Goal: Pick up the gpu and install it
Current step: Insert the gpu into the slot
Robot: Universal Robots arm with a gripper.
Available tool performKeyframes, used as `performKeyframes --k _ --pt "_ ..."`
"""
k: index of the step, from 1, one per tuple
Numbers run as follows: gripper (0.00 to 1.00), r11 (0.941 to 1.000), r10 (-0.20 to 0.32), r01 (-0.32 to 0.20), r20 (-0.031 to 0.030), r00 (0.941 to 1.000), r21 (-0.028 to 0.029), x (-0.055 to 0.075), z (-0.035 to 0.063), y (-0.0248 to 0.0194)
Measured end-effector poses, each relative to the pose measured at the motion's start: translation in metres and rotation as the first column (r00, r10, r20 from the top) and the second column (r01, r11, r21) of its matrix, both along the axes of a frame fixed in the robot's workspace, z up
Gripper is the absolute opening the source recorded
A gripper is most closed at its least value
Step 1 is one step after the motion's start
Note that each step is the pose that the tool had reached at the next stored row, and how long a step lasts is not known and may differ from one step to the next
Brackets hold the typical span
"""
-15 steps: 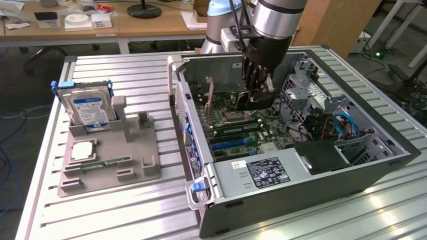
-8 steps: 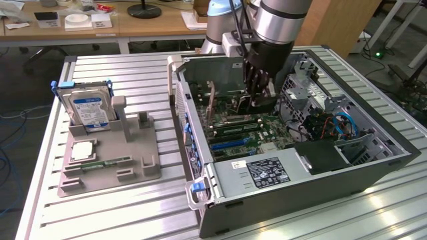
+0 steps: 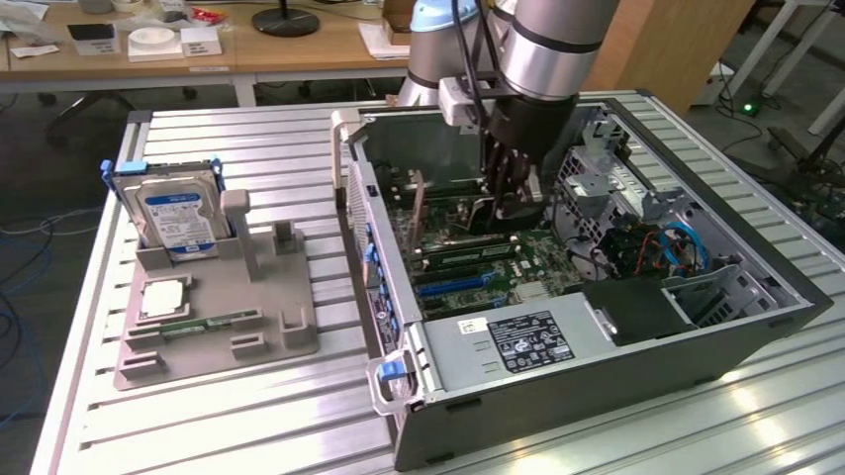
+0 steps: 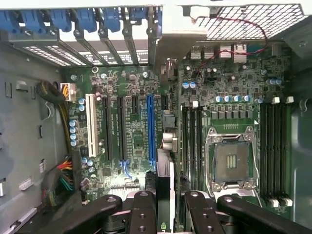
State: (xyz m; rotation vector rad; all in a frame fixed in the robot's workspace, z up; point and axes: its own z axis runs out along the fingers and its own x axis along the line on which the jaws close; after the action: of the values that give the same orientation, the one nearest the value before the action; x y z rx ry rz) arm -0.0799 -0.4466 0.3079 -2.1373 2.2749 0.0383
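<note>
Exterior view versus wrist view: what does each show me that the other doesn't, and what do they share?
Exterior view: the robot arm, its end inside the open computer case, and a grey holder beside the case carrying a hard drive. Wrist view: a close look at the processor socket and a bundle of coloured wires. Shared: the green motherboard with its blue slot, and the hand closed on the gpu, a thin strip seen edge-on.

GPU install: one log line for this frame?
stage: install | gripper: shut on gpu | position: inside PC case, over motherboard | seated: cannot tell
</note>
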Motion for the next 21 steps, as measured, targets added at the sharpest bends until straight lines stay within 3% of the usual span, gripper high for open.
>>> performKeyframes --k 4,9,15,18,21 --pt "0.27 1.0 0.0 0.0 -0.0007 1.0 -0.0001 -0.003 -0.0047 -0.0007" --pt "0.27 1.0 0.0 0.0 -0.0006 1.0 0.0002 -0.003 -0.0072 -0.01" --pt "0.27 1.0 0.0 0.0 -0.001 1.0 0.0 -0.005 -0.0169 -0.0101" --pt "0.27 1.0 0.001 -0.001 0.0101 0.9999 -0.0002 -0.006 -0.0186 -0.0102" --pt "0.27 1.0 0.003 -0.003 0.013 0.9999 0.0 -0.008 -0.0197 -0.0102"
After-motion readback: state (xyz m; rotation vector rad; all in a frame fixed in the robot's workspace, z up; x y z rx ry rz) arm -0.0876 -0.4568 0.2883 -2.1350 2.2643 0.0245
